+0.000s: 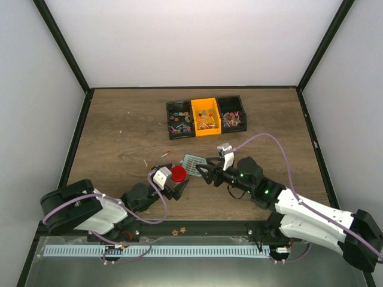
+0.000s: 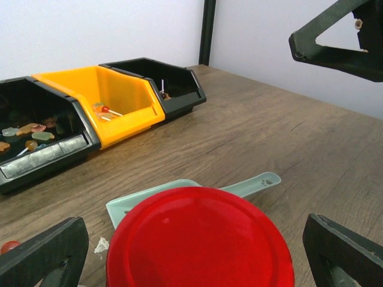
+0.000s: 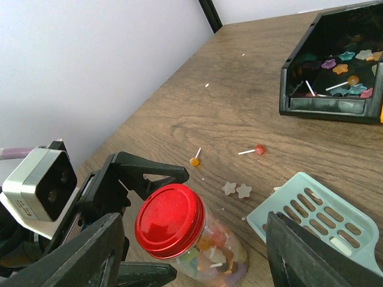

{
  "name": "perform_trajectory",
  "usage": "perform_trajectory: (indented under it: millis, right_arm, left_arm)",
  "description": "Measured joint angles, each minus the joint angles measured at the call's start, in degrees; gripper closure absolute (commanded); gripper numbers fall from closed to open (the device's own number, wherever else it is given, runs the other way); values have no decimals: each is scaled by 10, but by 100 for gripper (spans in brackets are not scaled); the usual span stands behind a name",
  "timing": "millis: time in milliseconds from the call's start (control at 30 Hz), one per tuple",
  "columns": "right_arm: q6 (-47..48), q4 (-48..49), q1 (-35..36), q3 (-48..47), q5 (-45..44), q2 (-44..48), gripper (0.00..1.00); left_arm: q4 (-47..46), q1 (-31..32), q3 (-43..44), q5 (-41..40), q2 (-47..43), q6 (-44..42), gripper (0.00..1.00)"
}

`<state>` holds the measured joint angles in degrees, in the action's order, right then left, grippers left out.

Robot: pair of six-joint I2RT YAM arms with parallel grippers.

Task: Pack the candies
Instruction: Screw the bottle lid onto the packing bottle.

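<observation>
Several candies [image 3: 207,246] are sitting inside a clear jar [image 3: 236,267] at the bottom centre of the right wrist view, sealed under a red lid [image 3: 169,220]. The left gripper [image 2: 194,230] is straddling that jar with its jaws spread as wide as they go, one finger on each side, apparently clamping nothing. Just right of the jar in the overhead view, the right gripper [image 1: 207,171] is hanging above the table by the handle end of a teal scoop [image 3: 317,216], jaws wide and carrying nothing. Slightly farther off, two loose lollipops [image 3: 194,160] and a pair of star-shaped sweets [image 3: 236,189] are lying on the wooden table [image 3: 251,113], mid-frame, apart from either gripper. Farthest away, at the upper centre of the overhead view, most candies are resting in two black bins [image 1: 179,135] and an orange bin [image 1: 206,133], well beyond both arms. Such sweets are probably handling as light, hard and slick little pieces, awkward for two broad fingers to pinch singly. Gripping the stiff scoop by its handle is looking like the surer hold, with the lid needing removal first.
</observation>
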<state>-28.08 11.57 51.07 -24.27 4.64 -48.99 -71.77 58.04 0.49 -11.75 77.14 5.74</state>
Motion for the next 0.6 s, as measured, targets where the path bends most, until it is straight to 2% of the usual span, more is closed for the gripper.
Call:
perform_trajectory:
  millis: [100, 200, 333, 433, 533, 600]
  right_arm:
    - [0, 0, 0, 0, 0, -8, 34]
    - [0, 0, 0, 0, 0, -13, 34]
    - [0, 0, 0, 0, 0, -15, 34]
    - [0, 0, 0, 0, -1, -15, 34]
    - [0, 0, 0, 0, -4, -14, 34]
    - [0, 0, 0, 0, -4, -12, 34]
  left_arm:
    - [-30, 0, 0, -2, 39, 1, 2]
    - [-67, 0, 0, -7, 100, 3, 9]
    - [-135, 0, 0, -5, 196, 6, 9]
    - [-151, 1, 0, -2, 262, 7, 9]
    - [-151, 2, -1, -4, 259, 5, 11]
    - [-152, 5, -2, -5, 227, 4, 13]
